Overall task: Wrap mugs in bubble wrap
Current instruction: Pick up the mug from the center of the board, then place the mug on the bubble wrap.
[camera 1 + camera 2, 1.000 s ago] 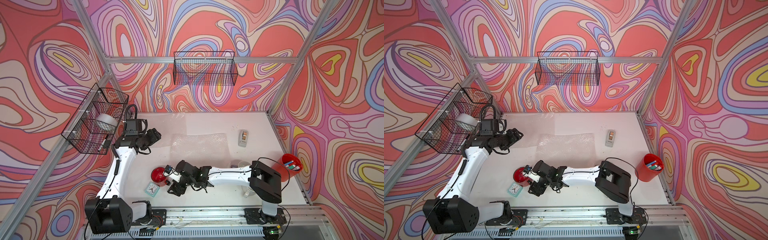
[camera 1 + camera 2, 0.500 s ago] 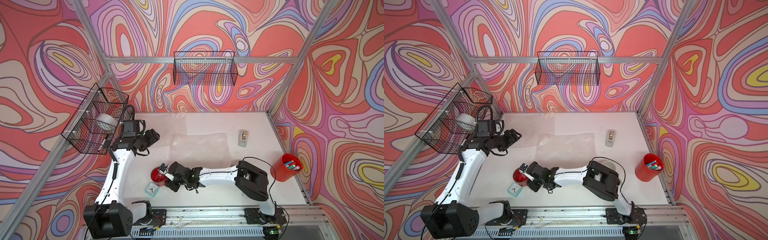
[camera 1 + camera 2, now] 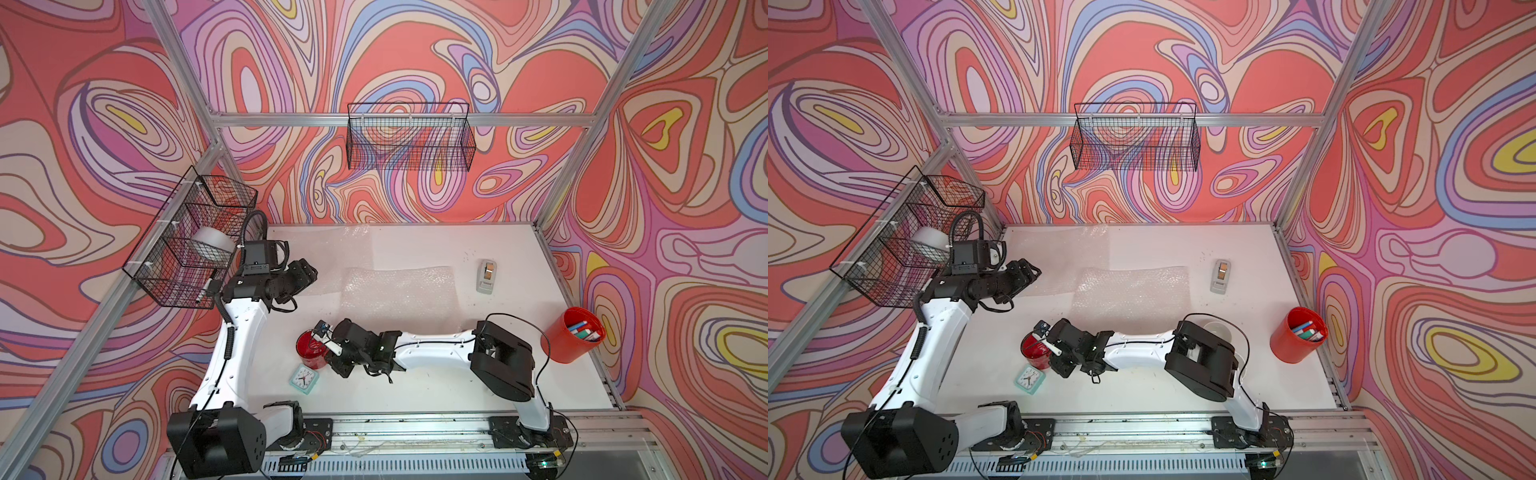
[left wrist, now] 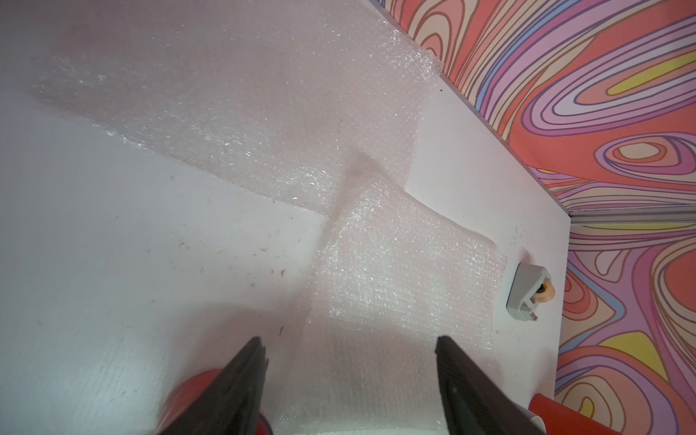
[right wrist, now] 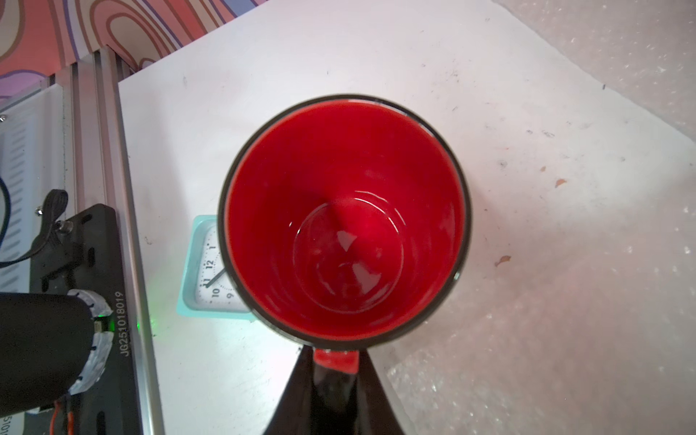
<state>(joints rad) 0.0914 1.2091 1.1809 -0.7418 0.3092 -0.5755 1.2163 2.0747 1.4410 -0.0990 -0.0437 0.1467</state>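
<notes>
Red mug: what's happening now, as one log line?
right gripper: shut on red mug handle | left gripper: open, empty | bubble wrap: lying flat, mug unwrapped

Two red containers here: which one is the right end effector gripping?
The red mug beside the clock: the right end effector pinches its handle. The taller red cup holds markers and stands untouched.

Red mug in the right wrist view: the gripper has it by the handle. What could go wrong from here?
1. The right gripper pinches the red mug only by its handle, so the mug may swing or slip when lifted.
2. The clock sits right beside the mug; a sideways move could knock it.
3. The bubble wrap lies loose, and the left gripper is open, not holding it, so it may bunch when the mug lands.
</notes>
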